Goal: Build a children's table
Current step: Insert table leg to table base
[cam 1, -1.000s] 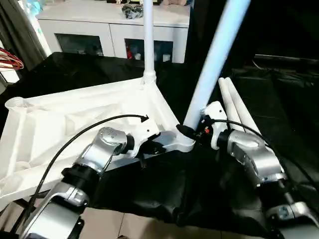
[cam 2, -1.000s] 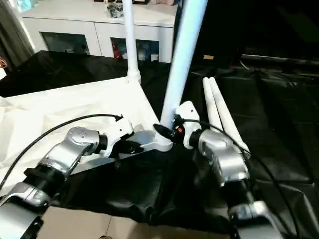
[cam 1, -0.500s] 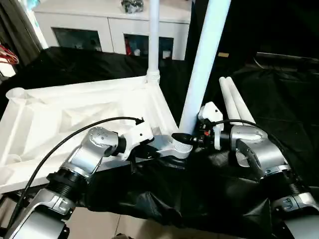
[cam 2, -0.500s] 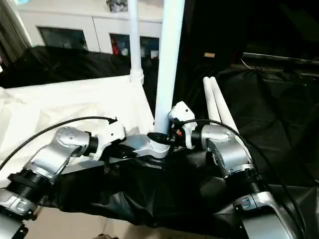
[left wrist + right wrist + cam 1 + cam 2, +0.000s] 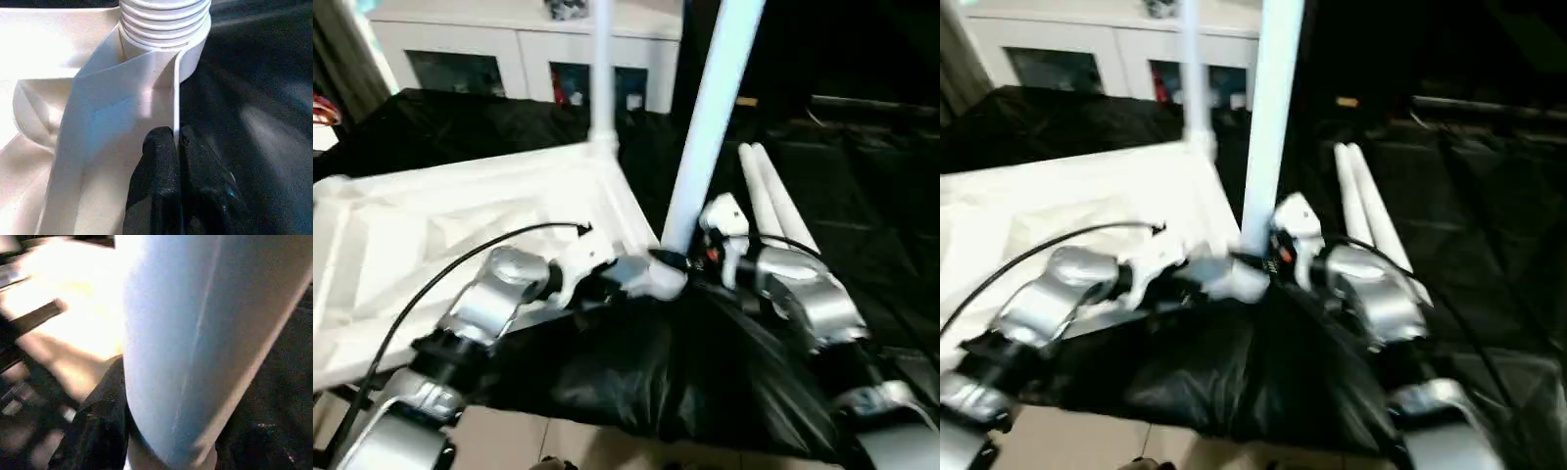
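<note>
The white tabletop (image 5: 431, 225) lies underside up on the black-covered work table. One white leg (image 5: 603, 78) stands upright in its far corner socket. A second leg (image 5: 710, 127) leans slightly right, with its threaded end (image 5: 164, 24) sitting in the near corner socket (image 5: 658, 279). My right gripper (image 5: 677, 260) is shut on this leg just above the socket, and the leg (image 5: 195, 333) presses against a black finger (image 5: 102, 421). My left gripper (image 5: 176, 142) is shut on the tabletop's thin rim right beside that socket. Two spare legs (image 5: 773, 196) lie side by side to the right.
The black cloth (image 5: 685, 372) bulges and hangs over the work table's near edge below the grippers. A white cabinet (image 5: 509, 49) stands behind the table. The pale floor (image 5: 509, 441) shows at the bottom.
The second leg has come slightly more upright but still leans right in the near corner socket. Both grippers have kept their holds. The camera has shifted.
</note>
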### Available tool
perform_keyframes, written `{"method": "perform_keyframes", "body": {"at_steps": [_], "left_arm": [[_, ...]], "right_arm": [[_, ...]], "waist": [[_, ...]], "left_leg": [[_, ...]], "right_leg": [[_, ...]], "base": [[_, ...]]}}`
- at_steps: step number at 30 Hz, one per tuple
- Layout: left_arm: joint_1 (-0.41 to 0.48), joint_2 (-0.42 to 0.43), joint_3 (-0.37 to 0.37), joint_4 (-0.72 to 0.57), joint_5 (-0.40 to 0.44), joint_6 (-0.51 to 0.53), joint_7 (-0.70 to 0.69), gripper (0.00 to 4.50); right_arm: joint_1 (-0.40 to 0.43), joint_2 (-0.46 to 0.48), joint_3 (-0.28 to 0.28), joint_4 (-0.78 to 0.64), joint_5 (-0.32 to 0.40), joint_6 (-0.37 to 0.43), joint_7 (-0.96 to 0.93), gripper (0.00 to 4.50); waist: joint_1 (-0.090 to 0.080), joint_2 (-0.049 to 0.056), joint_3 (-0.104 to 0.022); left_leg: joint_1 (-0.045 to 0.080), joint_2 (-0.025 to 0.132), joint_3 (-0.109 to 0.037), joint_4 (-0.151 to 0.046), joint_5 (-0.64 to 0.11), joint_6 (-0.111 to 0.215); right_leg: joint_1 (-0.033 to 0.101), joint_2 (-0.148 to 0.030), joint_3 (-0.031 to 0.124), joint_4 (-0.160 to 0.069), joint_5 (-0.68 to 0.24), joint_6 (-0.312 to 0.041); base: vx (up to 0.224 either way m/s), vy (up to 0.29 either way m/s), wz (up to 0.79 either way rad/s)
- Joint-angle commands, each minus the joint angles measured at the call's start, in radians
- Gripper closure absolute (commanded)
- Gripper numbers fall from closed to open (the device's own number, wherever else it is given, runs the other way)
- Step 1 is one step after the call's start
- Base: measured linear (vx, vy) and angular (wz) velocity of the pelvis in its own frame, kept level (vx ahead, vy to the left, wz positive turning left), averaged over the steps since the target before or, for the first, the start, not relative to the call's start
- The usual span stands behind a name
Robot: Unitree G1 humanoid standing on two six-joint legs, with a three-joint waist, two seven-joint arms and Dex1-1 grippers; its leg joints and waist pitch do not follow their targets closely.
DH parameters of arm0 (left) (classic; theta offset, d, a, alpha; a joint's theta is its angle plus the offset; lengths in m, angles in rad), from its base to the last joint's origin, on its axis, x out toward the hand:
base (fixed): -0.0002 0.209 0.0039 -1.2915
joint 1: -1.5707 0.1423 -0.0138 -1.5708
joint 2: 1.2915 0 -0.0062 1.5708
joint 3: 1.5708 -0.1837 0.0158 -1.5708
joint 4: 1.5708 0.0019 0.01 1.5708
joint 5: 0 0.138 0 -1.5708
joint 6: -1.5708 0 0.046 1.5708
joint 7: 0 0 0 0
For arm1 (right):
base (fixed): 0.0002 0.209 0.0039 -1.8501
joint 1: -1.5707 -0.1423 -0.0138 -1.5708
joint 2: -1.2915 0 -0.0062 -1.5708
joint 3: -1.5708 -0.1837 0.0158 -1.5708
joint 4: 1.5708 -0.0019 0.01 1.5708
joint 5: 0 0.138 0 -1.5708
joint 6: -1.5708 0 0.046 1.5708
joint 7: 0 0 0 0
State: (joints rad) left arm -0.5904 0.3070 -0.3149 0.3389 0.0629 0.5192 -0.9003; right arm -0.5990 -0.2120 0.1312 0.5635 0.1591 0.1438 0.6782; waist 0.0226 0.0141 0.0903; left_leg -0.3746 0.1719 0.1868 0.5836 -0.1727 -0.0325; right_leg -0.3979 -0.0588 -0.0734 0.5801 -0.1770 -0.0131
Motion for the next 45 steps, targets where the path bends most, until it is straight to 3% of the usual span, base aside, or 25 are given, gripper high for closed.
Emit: {"method": "perform_keyframes", "body": {"at_steps": [1, 3, 4, 6, 8, 9, 10, 11, 12, 13, 14, 15, 16, 17, 18, 19, 20, 21, 22, 26, 29, 32, 36, 40, 45], "left_arm": [[-0.026, -0.044, 0.028, -0.116, -0.004, 0.090, 0.066, 4.50], [-0.025, -0.061, 0.028, -0.133, 0.005, 0.120, 0.094, 4.50], [-0.023, -0.086, 0.028, -0.147, 0.020, 0.153, 0.133, 4.50], [-0.016, -0.137, 0.017, -0.166, 0.058, 0.199, 0.208, 4.50], [-0.010, -0.162, 0.014, -0.169, 0.060, 0.216, 0.237, 4.50], [-0.005, -0.176, 0.008, -0.170, 0.060, 0.225, 0.255, 4.50], [-0.005, -0.177, 0.007, -0.168, 0.061, 0.224, 0.259, 4.50], [-0.004, -0.183, 0.003, -0.156, 0.067, 0.221, 0.278, 4.50], [-0.006, -0.189, 0.006, -0.148, 0.070, 0.226, 0.297, 4.50], [-0.007, -0.189, 0.008, -0.146, 0.073, 0.230, 0.307, 4.50], [-0.010, -0.190, 0.014, -0.141, 0.077, 0.237, 0.322, 4.50], [-0.011, -0.190, 0.018, -0.142, 0.078, 0.244, 0.326, 4.50], [-0.012, -0.190, 0.019, -0.143, 0.079, 0.246, 0.326, 4.50], [-0.012, -0.190, 0.019, -0.143, 0.079, 0.246, 0.326, 4.50], [-0.011, -0.184, 0.022, -0.148, 0.076, 0.247, 0.323, 4.50], [-0.011, -0.183, 0.022, -0.148, 0.076, 0.247, 0.323, 4.50], [-0.009, -0.181, 0.026, -0.151, 0.071, 0.242, 0.319, 4.50], [-0.008, -0.181, 0.027, -0.151, 0.068, 0.237, 0.317, 4.50], [-0.008, -0.181, 0.028, -0.151, 0.063, 0.235, 0.314, 4.50], [-0.006, -0.172, 0.026, -0.158, 0.039, 0.208, 0.287, 4.50], [-0.003, -0.157, 0.023, -0.165, 0.028, 0.186, 0.259, 4.50], [-0.003, -0.145, 0.019, -0.170, 0.018, 0.173, 0.237, 4.50], [-0.001, -0.115, 0.004, -0.171, 0.007, 0.124, 0.193, 4.50], [0.008, -0.069, -0.014, -0.172, -0.006, 0.060, 0.123, 4.50], [0.016, 0.003, -0.020, -0.150, -0.049, -0.044, -0.034, 4.50]], "right_arm": [[0.039, 0.017, -0.018, 0.179, -0.074, 0.089, -0.189, 2.62], [0.027, 0.036, -0.027, 0.199, -0.072, 0.094, -0.231, 2.62], [0.012, 0.057, -0.033, 0.225, -0.073, 0.096, -0.275, 2.62], [-0.020, 0.097, -0.034, 0.274, -0.079, 0.095, -0.348, 2.62], [-0.035, 0.116, -0.037, 0.292, -0.080, 0.093, -0.372, 2.62], [-0.045, 0.133, -0.039, 0.304, -0.080, 0.091, -0.387, 2.62], [-0.046, 0.135, -0.039, 0.305, -0.080, 0.091, -0.389, 2.62], [-0.054, 0.148, -0.039, 0.313, -0.082, 0.090, -0.401, 2.62], [-0.059, 0.159, -0.038, 0.320, -0.085, 0.087, -0.410, 2.62], [-0.062, 0.164, -0.037, 0.324, -0.086, 0.084, -0.416, 2.62], [-0.064, 0.174, -0.034, 0.331, -0.087, 0.080, -0.424, 2.62], [-0.064, 0.177, -0.032, 0.334, -0.088, 0.077, -0.425, 2.62], [-0.064, 0.179, -0.031, 0.335, -0.089, 0.075, -0.424, 2.62], [-0.064, 0.179, -0.031, 0.335, -0.089, 0.075, -0.424, 2.62], [-0.059, 0.182, -0.026, 0.330, -0.094, 0.063, -0.412, 2.62], [-0.059, 0.183, -0.026, 0.330, -0.094, 0.062, -0.412, 2.62], [-0.058, 0.186, -0.030, 0.329, -0.096, 0.056, -0.412, 2.27], [-0.059, 0.187, -0.033, 0.330, -0.094, 0.055, -0.414, 2.27], [-0.061, 0.189, -0.040, 0.332, -0.090, 0.055, -0.415, 2.27], [-0.072, 0.187, -0.058, 0.330, -0.072, 0.045, -0.402, 1.86], [-0.077, 0.183, -0.061, 0.317, -0.072, 0.037, -0.386, 1.44], [-0.080, 0.173, -0.074, 0.294, -0.065, 0.030, -0.368, 1.28], [-0.076, 0.145, -0.062, 0.234, -0.079, 0.033, -0.343, 0.92], [-0.032, 0.095, -0.042, 0.083, -0.059, 0.077, -0.247, 0.92], [0.065, -0.045, 0.015, -0.159, -0.033, 0.133, -0.029, 0.92]], "waist": [[-0.010, 0.015, -0.033], [-0.025, 0.020, -0.029], [-0.025, 0.028, -0.030], [-0.034, 0.026, -0.027], [-0.035, 0.025, -0.023], [-0.040, 0.017, -0.021], [-0.044, 0.024, -0.013], [-0.054, 0.032, -0.008], [-0.057, 0.036, -0.006], [-0.033, 0.055, -0.010], [0.022, 0.051, -0.011], [0.003, 0.021, -0.026], [0.007, -0.011, -0.029], [0.008, -0.028, -0.040], [0.033, -0.025, -0.049], [0.040, -0.006, -0.049], [0.036, -0.002, -0.052], [0.031, 0.008, -0.057], [0.028, 0.009, -0.058], [0.029, 0.009, -0.057], [0.027, 0.011, -0.061], [0.030, 0.010, -0.066], [0.035, 0.006, -0.075], [0.040, 0.004, -0.077], [0.043, 0.004, -0.079]], "left_leg": [[0.021, 0.063, -0.068, -0.096, -0.557, -0.052], [0.017, 0.065, -0.078, -0.103, -0.615, -0.059], [0.023, 0.066, -0.080, -0.104, -0.642, -0.061], [0.028, 0.065, -0.080, -0.106, -0.666, -0.060], [0.038, 0.059, -0.076, -0.099, -0.663, -0.051], [0.042, 0.057, -0.075, -0.096, -0.670, -0.045], [0.052, 0.055, -0.077, -0.095, -0.709, -0.046], [0.067, 0.059, -0.077, -0.102, -0.783, -0.051], [0.057, 0.070, -0.081, -0.120, -0.830, -0.057], [-0.013, 0.114, -0.080, -0.206, -0.937, -0.078], [-0.027, 0.110, -0.039, -0.247, -0.973, -0.075], [0.029, 0.088, -0.022, -0.210, -0.868, -0.040], [0.090, 0.036, -0.047, -0.058, -0.614, -0.039], [0.055, 0.015, -0.038, -0.019, -0.416, -0.003], [-0.036, 0.034, -0.065, -0.045, -0.122, 0.031], [-0.033, 0.045, -0.061, -0.077, -0.051, 0.021], [-0.019, 0.052, -0.060, -0.081, -0.095, 0.019], [-0.012, 0.056, -0.056, -0.083, -0.176, 0.007], [-0.011, 0.058, -0.053, -0.085, -0.216, 0.001], [-0.003, 0.058, -0.047, -0.089, -0.241, 0.009], [0.000, 0.063, -0.047, -0.091, -0.228, 0.013], [0.000, 0.064, -0.043, -0.086, -0.177, 0.027], [-0.004, 0.061, -0.040, -0.075, -0.078, 0.070], [-0.001, 0.063, -0.037, -0.069, -0.047, 0.102], [-0.003, 0.064, -0.035, -0.062, -0.026, 0.118]], "right_leg": [[0.021, -0.105, 0.033, -0.113, -0.694, -0.092], [0.028, -0.101, 0.017, -0.115, -0.659, -0.088], [0.029, -0.100, 0.012, -0.117, -0.645, -0.086], [0.026, -0.104, 0.007, -0.124, -0.605, -0.094], [0.017, -0.107, 0.004, -0.139, -0.633, -0.086], [0.013, -0.107, -0.002, -0.146, -0.667, -0.076], [0.009, -0.100, -0.021, -0.157, -0.704, -0.051], [0.008, -0.085, -0.056, -0.168, -0.691, -0.026], [0.026, -0.077, -0.067, -0.147, -0.646, -0.024], [0.105, -0.057, -0.041, 0.029, -0.392, -0.066], [0.083, -0.036, -0.017, 0.100, -0.190, -0.070], [0.042, -0.050, 0.022, 0.067, -0.235, -0.071], [-0.043, -0.155, 0.073, -0.098, -0.683, -0.096], [-0.007, -0.176, 0.081, -0.125, -0.805, -0.070], [0.078, -0.182, 0.087, -0.089, -0.712, -0.071], [0.052, -0.121, 0.055, -0.065, -0.461, -0.104], [0.043, -0.109, 0.049, -0.060, -0.388, -0.128], [0.042, -0.098, 0.046, -0.050, -0.297, -0.175], [0.048, -0.098, 0.045, -0.049, -0.253, -0.202], [0.051, -0.098, 0.045, -0.058, -0.245, -0.216], [0.054, -0.095, 0.044, -0.052, -0.177, -0.227], [0.057, -0.097, 0.044, -0.046, -0.094, -0.244], [0.068, -0.097, 0.041, -0.028, 0.054, -0.270], [0.070, -0.097, 0.042, -0.023, 0.092, -0.267], [0.072, -0.096, 0.041, -0.017, 0.125, -0.265]], "base": [[-0.051, 0.035, -0.23], [-0.041, 0.044, -0.23], [-0.033, 0.043, -0.19], [0.000, 0.000, 0.00], [0.000, 0.000, 0.00], [0.000, 0.000, 0.00], [0.000, 0.000, 0.00], [0.000, 0.000, 0.00], [0.000, 0.000, 0.00], [-0.064, 0.009, -0.03], [0.011, -0.058, 0.17], [0.011, -0.058, 0.17], [0.085, -0.140, 0.07], [0.091, -0.096, -0.36], [0.091, -0.096, -0.36], [0.089, -0.032, -0.28], [0.000, 0.000, 0.00], [0.000, 0.000, 0.00], [0.000, 0.000, 0.00], [0.000, 0.000, 0.00], [0.000, 0.000, 0.00], [0.000, 0.000, 0.00], [0.000, 0.000, 0.00], [0.000, 0.000, 0.00], [0.000, 0.000, 0.00]]}}
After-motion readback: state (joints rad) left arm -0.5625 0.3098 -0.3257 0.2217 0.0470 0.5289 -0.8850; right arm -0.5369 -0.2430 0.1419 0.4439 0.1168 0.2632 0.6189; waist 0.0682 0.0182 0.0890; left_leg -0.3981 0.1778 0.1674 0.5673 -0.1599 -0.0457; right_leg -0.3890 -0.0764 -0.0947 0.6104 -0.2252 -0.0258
